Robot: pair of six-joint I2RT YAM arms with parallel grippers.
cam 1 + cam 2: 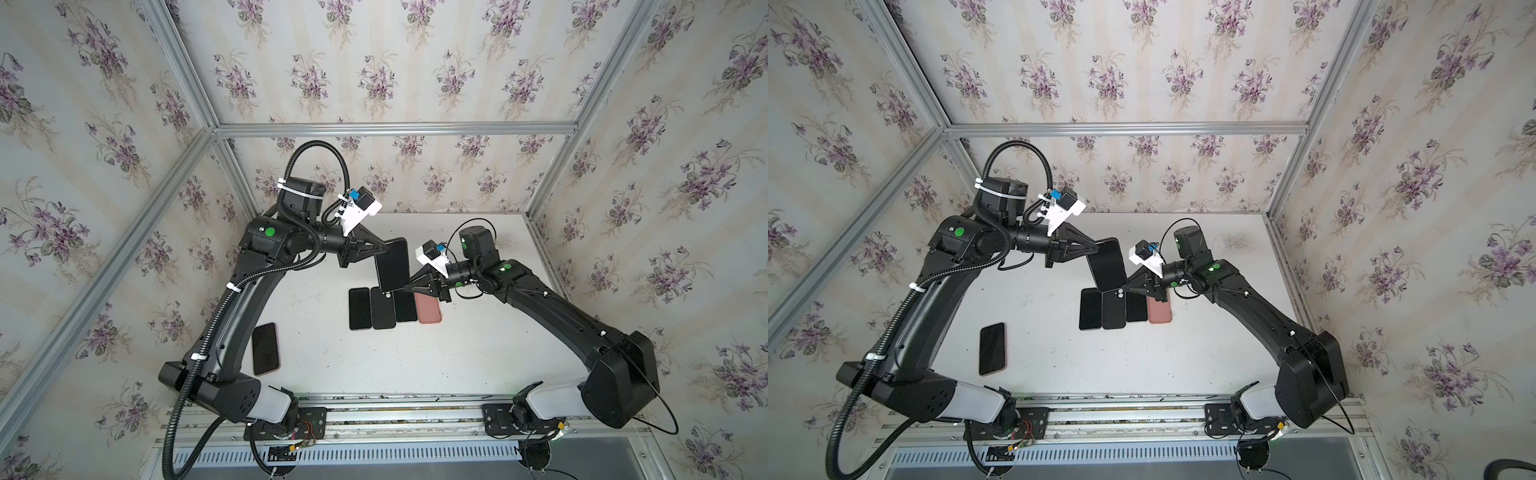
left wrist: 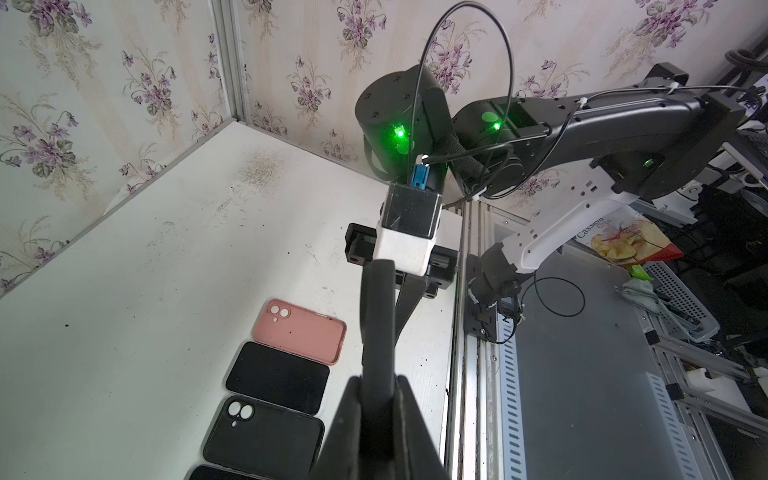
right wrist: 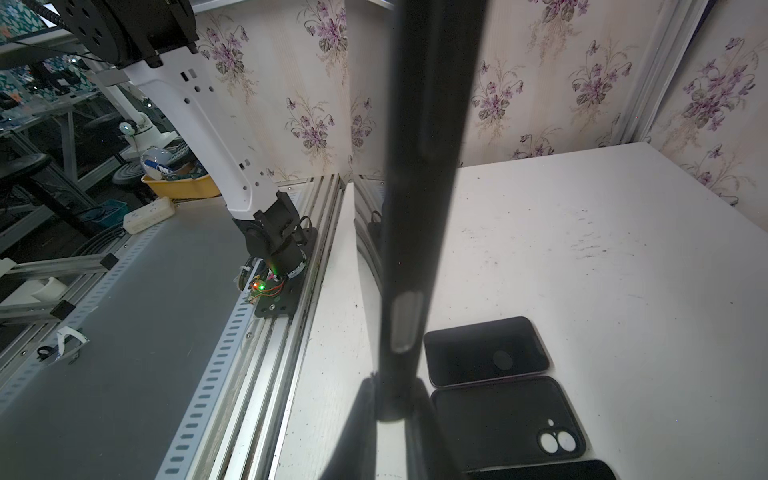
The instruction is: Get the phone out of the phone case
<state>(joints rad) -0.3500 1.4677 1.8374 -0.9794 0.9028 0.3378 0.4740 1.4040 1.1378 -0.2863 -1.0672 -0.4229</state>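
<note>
We see the left gripper (image 1: pixel 388 247) closed on one short end of the phone (image 1: pixel 392 266). The phone hangs in the air between the two tools, a little tilted, with its dark face toward the top camera. In the left wrist view the fingers (image 2: pixel 349 428) press on both flat sides of the phone (image 2: pixel 376 316), and no gap shows.

The right gripper (image 1: pixel 410 286) stands on the opposite side and takes a corner at the other end of the same phone. In the right wrist view its fingers (image 3: pixel 351 419) sit tight against both faces of the phone (image 3: pixel 424 166), so we read it as clamped on it. The edge there is matte black with a slot for a button (it looks like a case around the phone, but we cannot tell this for sure).

Below the right gripper, on the table (image 1: pixel 478 340), four things lie in a row, side by side. A pink case (image 1: pixel 428 309) lies right under this tool, hollow side up. Next comes a dark phone (image 1: pixel 405 306), then a black case (image 1: pixel 382 309) with camera holes, then a second dark phone (image 1: pixel 360 308) at the end nearer the left tool. A lone phone (image 1: pixel 265 349) lies well apart from both grippers, just beside the left arm.
</note>
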